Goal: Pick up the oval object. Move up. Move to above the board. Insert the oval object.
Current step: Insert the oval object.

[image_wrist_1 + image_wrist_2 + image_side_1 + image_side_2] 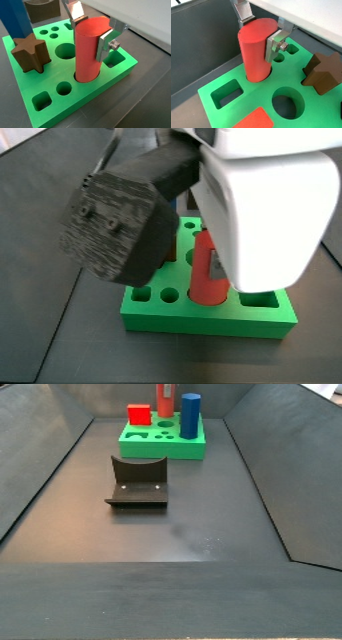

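Observation:
The oval object is a tall red-pink peg that stands upright with its lower end inside a hole of the green board. Both wrist views show my gripper shut on the peg's upper part, one silver finger pressed against each side. The peg rises from a hole near the board's edge. In a side view the peg shows beside the arm's bulk, on the board. The far side view has the peg and the board at the back.
A brown star piece sits in the board beside the peg. A blue prism and a red cube also stand on the board. The dark fixture stands on the floor in front of the board. Grey walls enclose the floor.

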